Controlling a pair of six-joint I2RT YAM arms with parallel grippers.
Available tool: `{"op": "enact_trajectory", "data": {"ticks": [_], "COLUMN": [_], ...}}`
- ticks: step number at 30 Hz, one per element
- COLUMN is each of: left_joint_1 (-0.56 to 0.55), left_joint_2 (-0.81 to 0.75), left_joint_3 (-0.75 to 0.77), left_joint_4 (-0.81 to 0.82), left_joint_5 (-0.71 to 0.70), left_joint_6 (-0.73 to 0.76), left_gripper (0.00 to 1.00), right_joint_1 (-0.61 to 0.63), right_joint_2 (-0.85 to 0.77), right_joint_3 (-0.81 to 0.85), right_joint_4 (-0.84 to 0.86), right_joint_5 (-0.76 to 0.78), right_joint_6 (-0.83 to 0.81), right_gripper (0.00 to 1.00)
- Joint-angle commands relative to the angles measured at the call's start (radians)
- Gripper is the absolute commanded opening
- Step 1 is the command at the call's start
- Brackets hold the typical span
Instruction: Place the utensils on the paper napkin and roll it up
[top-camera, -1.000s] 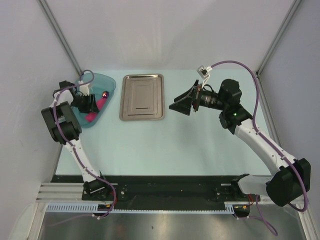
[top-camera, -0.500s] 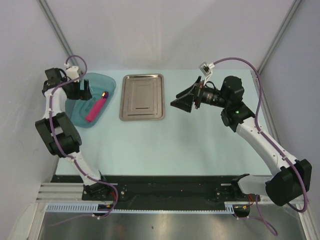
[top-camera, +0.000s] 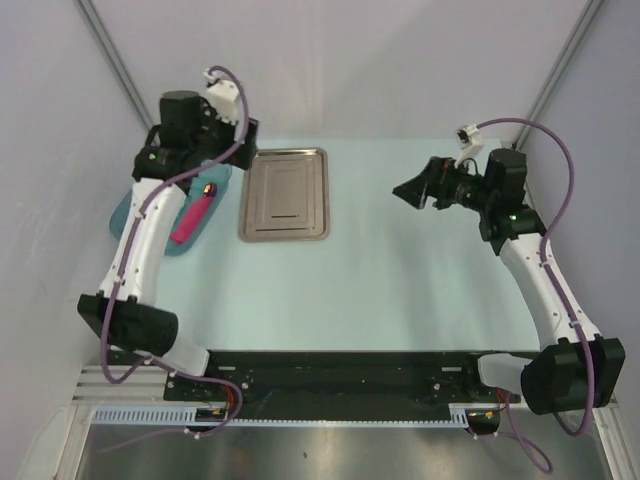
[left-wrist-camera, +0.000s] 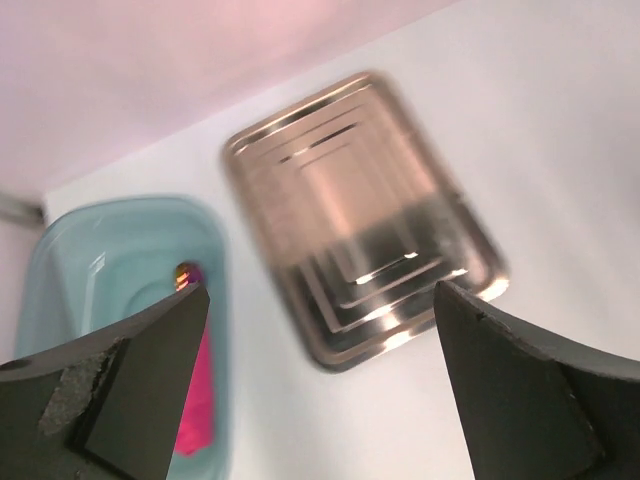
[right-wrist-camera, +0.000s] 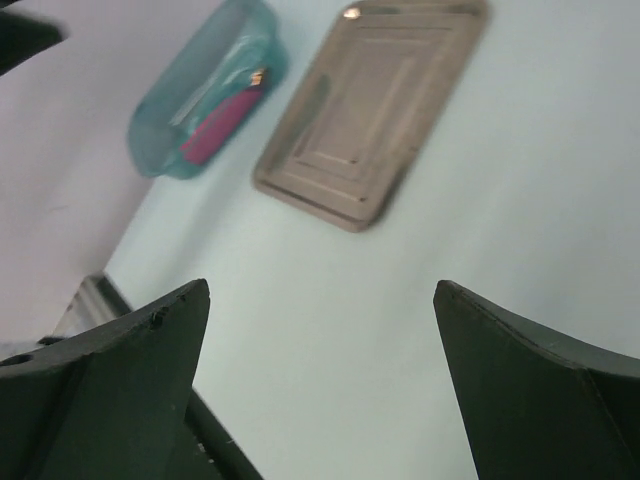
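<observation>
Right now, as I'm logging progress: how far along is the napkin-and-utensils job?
Seemingly done: a slim magenta roll, probably the paper napkin, lies in the teal dish, a gold tip at its far end; no loose utensils show. In hand: nothing, left gripper and right gripper both open, empty. Remaining: possibly nothing; whether both utensils are inside is hidden.

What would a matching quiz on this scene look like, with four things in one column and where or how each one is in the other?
Things:
1. napkin
2. tray
3. dish
4. right gripper

Places or states:
A. open, over the right side of the table
B. lying inside the dish
C. at the table's far left
D. empty, just right of the dish

Pairs: 1-B, 2-D, 3-C, 4-A
</observation>
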Motion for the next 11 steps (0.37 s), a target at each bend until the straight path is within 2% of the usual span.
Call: {"op": "enact_trajectory", "data": {"ticks": [1,3,6,11], "left_joint_1": [-0.167,-0.202,-0.218,-0.212], "left_joint_2": [-0.123,-0.169,-0.209,-0.213], "left_joint_3": [-0.154,-0.271,-0.403,-0.44], "left_joint_4": [0.016,0.041,0.088,0.076], "left_joint_5": [-0.124,-0.112,-0.057,-0.063], "left_joint_6": [-0.109,-0.127,-0.18,-0.18], "left_gripper": [0.99,1.0,0.99,1.0], "right_joint_1": [-0.102,-0.122,-0.163,-0.172], "right_joint_2": [-0.064,-0.084,-0.14,-0.208], "right_joint_3": [-0.029,-0.056,-0.127,-0.201], "right_joint_4": [-0.14,-0.2,-0.226,-0.232], "right_joint_5": [0.096,0.184,0.216,0.235], "right_joint_6": [-0.108,-0.134,-0.182,-0.233], "right_gripper": [1.0,1.0,1.0,1.0]}}
